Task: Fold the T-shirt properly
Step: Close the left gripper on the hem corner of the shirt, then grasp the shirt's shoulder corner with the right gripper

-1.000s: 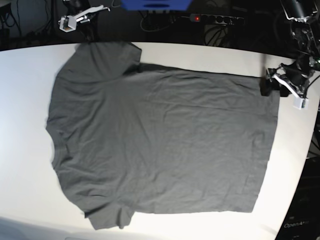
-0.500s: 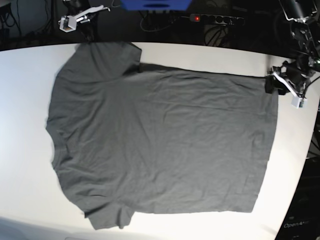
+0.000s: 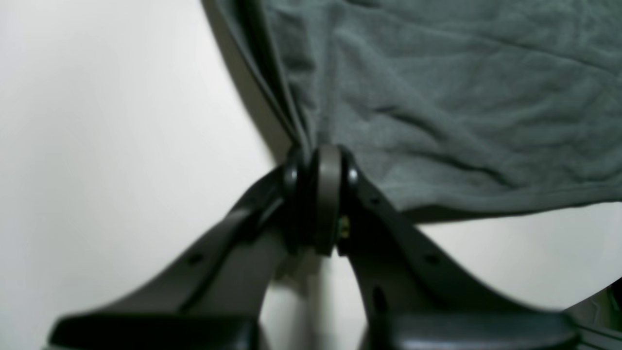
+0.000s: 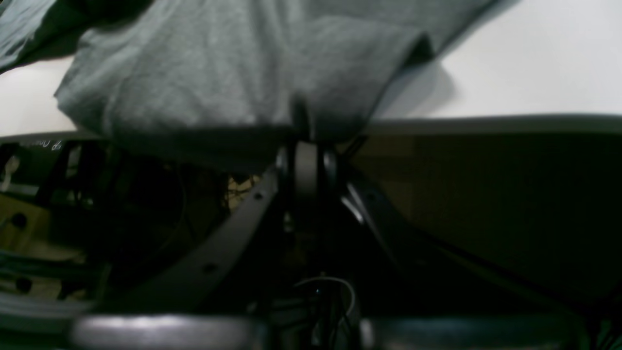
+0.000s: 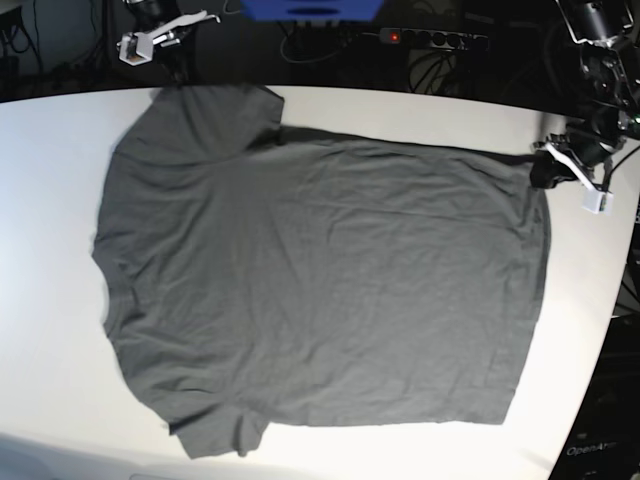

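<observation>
Table [image 5: 330, 115]: you have a white, matte top with a curved far edge and a rounded right end; bare strips of it show on every side of the shirt in the base view.
Shirt [image 5: 320, 280]: your dark grey T-shirt lies spread flat across the middle of the table, neck end to the base view's left, hem to its right, one sleeve at the far edge and one at the near edge. Soft creases run over the body.
Left hand [image 3: 318, 155]: it sits at the shirt's far hem corner, on the base view's right. Its wrist view shows the tips pressed together on a fold of the cloth, which rises off the table into the pinch and throws a shadow beside it.
Right hand [image 4: 303, 141]: you see it at the far sleeve, on the base view's left, beyond the table's back edge. Its tips are pressed together, with the sleeve's cloth draped down over them; whether cloth is caught between them you cannot tell.
Room: behind the table it is dark. A power strip [image 5: 430, 38] with a red light lies there among black cables, next to a blue object [image 5: 310, 9] at the top edge. A dark stand marked with white lettering fills the lower right corner.
</observation>
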Controlling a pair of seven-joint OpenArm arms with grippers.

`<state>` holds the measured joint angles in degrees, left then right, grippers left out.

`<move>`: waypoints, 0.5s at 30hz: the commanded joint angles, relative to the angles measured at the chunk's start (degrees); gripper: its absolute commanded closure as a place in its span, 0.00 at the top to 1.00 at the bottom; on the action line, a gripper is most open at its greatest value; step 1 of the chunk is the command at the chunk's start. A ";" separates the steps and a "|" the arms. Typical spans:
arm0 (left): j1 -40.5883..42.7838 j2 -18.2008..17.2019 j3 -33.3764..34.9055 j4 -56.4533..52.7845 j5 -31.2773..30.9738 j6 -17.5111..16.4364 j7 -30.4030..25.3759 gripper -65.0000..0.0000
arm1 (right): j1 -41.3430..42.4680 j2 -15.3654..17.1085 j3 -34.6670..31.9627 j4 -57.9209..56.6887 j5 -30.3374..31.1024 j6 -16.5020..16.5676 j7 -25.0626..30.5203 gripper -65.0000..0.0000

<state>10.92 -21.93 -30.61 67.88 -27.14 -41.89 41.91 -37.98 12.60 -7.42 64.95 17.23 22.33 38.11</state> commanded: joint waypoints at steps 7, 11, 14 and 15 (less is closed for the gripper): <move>2.31 1.67 1.20 -2.60 11.18 1.89 13.17 0.04 | -0.66 2.48 0.34 1.12 0.74 0.13 2.46 0.01; 2.40 1.49 0.68 -2.60 11.36 1.89 13.78 0.04 | -0.66 3.18 0.70 1.73 0.74 0.13 2.55 0.01; 2.40 1.58 -1.52 -2.95 11.88 1.89 13.78 0.04 | -0.84 4.06 0.43 3.32 0.74 0.13 2.55 0.01; 2.49 1.58 -1.78 -2.95 11.88 1.89 13.78 0.04 | -0.84 4.32 0.61 3.76 0.74 0.13 2.55 0.01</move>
<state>10.94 -21.10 -33.19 67.37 -27.51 -42.65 42.37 -38.83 16.19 -7.35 67.22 16.01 22.50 36.14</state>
